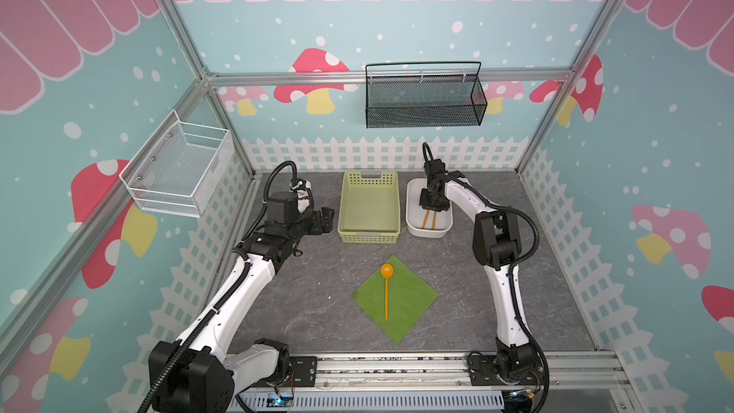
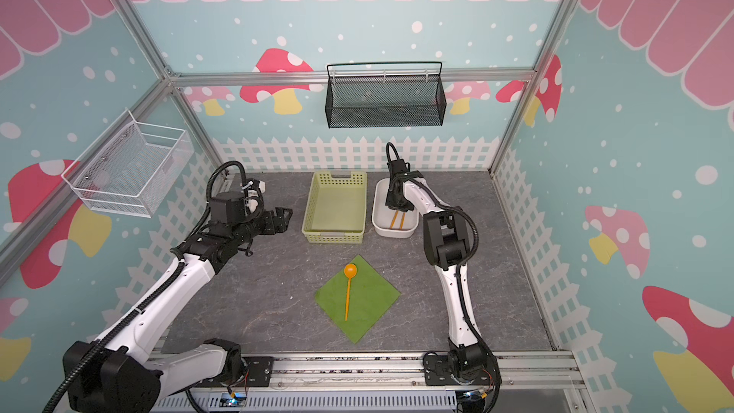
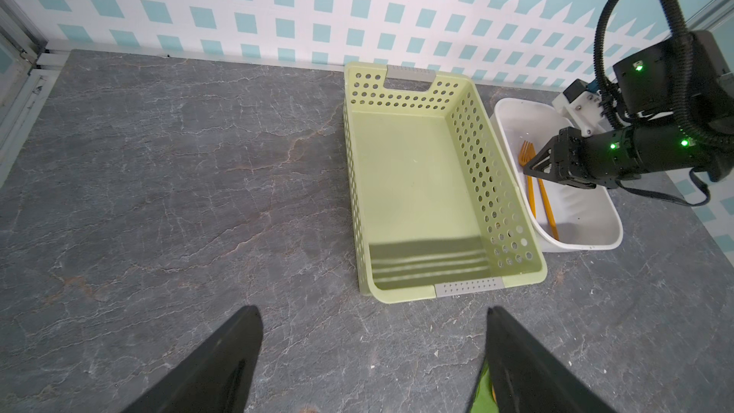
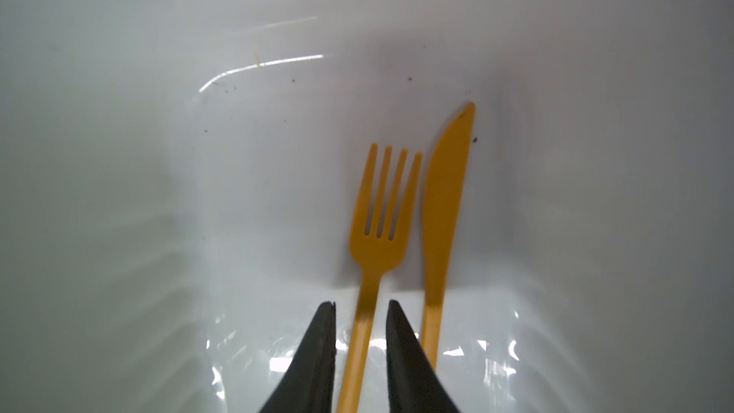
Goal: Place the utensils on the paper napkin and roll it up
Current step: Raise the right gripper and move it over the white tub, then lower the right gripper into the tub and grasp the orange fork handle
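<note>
The green paper napkin lies as a diamond at the table's front middle. An orange spoon rests along its diagonal, bowl toward the back. The orange fork and knife lie side by side in the white dish. My right gripper is down in the dish, open narrowly, its jaws on either side of the fork's handle with small gaps. My left gripper hovers wide open and empty, left of the basket.
A pale yellow-green perforated basket stands empty just left of the dish. A black mesh basket hangs on the back wall, a white wire basket on the left wall. A white fence border lines the table.
</note>
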`<state>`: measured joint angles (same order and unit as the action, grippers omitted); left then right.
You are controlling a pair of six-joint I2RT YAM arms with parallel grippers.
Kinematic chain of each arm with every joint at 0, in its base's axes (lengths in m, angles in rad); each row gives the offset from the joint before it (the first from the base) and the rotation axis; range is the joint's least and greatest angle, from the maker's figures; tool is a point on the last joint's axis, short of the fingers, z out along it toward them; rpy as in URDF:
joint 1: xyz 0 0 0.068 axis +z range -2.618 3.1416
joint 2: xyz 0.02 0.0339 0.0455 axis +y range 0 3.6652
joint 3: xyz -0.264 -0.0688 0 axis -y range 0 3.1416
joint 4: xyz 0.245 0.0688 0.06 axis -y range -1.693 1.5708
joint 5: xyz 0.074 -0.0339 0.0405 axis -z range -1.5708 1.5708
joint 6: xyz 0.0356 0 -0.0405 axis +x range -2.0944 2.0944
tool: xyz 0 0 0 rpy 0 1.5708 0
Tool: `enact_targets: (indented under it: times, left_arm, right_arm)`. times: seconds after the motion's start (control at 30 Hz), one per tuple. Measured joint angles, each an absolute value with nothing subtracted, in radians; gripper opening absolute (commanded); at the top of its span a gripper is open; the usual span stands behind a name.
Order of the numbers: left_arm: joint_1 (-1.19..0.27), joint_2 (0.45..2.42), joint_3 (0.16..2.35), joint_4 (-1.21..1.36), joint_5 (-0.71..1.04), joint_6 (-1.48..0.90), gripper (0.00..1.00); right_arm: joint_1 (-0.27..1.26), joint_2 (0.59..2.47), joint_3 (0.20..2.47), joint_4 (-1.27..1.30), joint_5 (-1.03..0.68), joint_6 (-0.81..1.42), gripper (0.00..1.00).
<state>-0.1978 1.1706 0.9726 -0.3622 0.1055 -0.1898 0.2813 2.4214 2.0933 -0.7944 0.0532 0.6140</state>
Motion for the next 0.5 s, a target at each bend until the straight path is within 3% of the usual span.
enact_targets:
  times: [0.5]
  left_arm:
    - [-0.198, 1.171, 0.973, -0.362, 0.105, -0.186, 0.9]
  right_arm:
    - [0.281, 2.434, 2.096, -0.797, 0.038, 0.619, 0.22]
